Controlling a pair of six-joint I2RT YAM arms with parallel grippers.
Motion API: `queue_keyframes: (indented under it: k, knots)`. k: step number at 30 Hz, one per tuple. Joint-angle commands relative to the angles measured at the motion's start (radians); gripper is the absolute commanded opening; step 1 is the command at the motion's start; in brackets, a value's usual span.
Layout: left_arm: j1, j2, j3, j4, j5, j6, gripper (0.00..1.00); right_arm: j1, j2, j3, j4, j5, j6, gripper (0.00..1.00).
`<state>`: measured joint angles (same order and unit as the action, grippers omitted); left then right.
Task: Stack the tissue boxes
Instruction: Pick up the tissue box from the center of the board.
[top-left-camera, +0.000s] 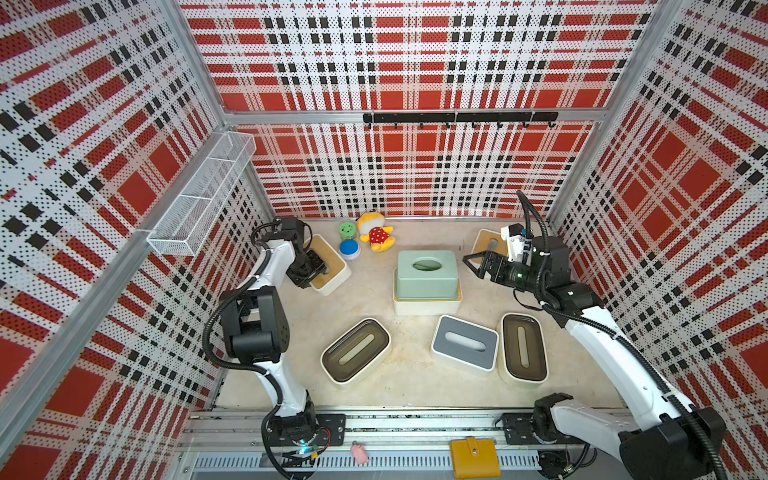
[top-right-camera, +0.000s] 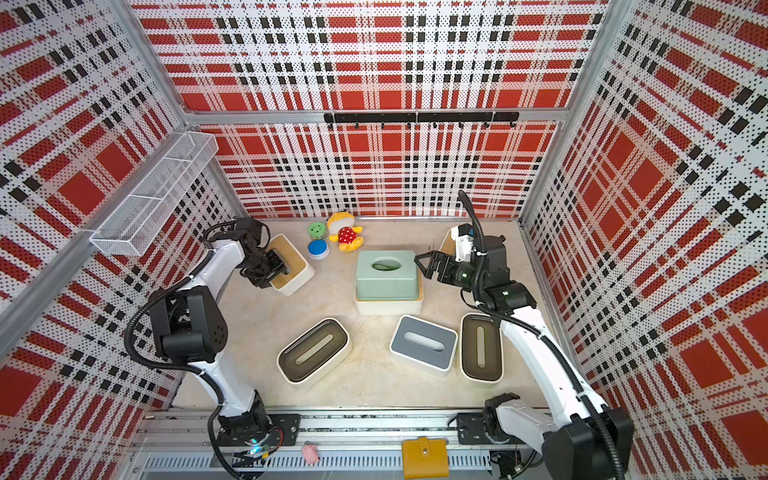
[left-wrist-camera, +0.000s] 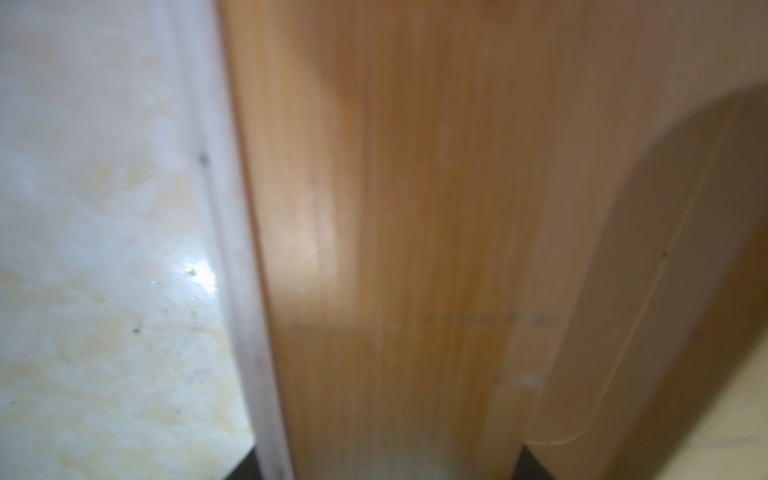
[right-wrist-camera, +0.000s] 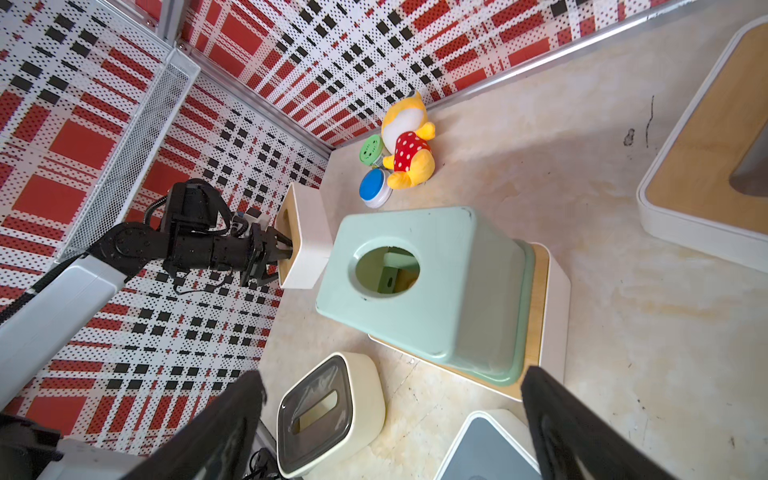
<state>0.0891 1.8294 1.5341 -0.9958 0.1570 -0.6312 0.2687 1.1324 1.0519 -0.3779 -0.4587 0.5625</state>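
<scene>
Nearest, on the front rail, we see a yellow wallet (top-left-camera: 474, 457). Beyond it, on the desk (top-left-camera: 374, 299), three tissue boxes lie singly with their slots up: the left dark-lidded box (top-left-camera: 356, 350), the grey-lidded box (top-left-camera: 464, 342) and, just beside that one, the right dark-lidded box (top-left-camera: 523, 347). At mid-desk the pale-green box (top-left-camera: 427, 274) sits stacked on the white base box (top-left-camera: 424, 308), which has a bamboo lid. The right pincer (top-left-camera: 473, 267) hovers near this stack, jaws spread wide and empty. Across from it, the left pincer (right-wrist-camera: 284, 249) grips the lid of the held bamboo-lidded box (top-left-camera: 332, 266), one finger in the slot. Farther back stands the far-right bamboo-lidded box (top-left-camera: 488, 243), partly hidden by the right arm. A blue disc (top-left-camera: 349, 247), a green disc (top-left-camera: 348, 230) and a plush toy (top-left-camera: 376, 237) lie by the back wall.
</scene>
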Motion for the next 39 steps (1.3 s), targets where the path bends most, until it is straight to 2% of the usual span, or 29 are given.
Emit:
queue_keyframes:
  k: [1, 13, 20, 27, 32, 33, 39]
  knots:
    - [-0.043, -0.075, 0.064, 0.02, 0.094, 0.094, 0.43, 0.003, 0.015, 0.053, 0.015, 0.041, -0.035, 1.0]
    - [-0.146, -0.217, 0.12, 0.13, 0.222, 0.24, 0.43, 0.003, 0.06, 0.099, 0.077, 0.09, 0.026, 1.0]
    - [-0.213, -0.317, 0.081, 0.287, 0.233, 0.341, 0.43, 0.002, 0.044, 0.047, 0.165, 0.222, 0.094, 1.0]
    - [-0.309, -0.384, 0.085, 0.356, 0.208, 0.579, 0.42, 0.003, 0.062, 0.105, 0.119, 0.207, 0.07, 1.0]
    - [-0.386, -0.407, 0.116, 0.338, 0.207, 0.842, 0.42, 0.002, 0.074, 0.179, 0.04, 0.123, 0.006, 1.0]
    - [-0.42, -0.413, 0.115, 0.338, 0.223, 0.898, 0.42, 0.002, 0.075, 0.188, 0.029, 0.108, -0.007, 1.0]
    - [-0.46, -0.433, 0.115, 0.326, 0.309, 1.125, 0.43, 0.003, 0.087, 0.226, 0.014, 0.009, -0.02, 1.0]
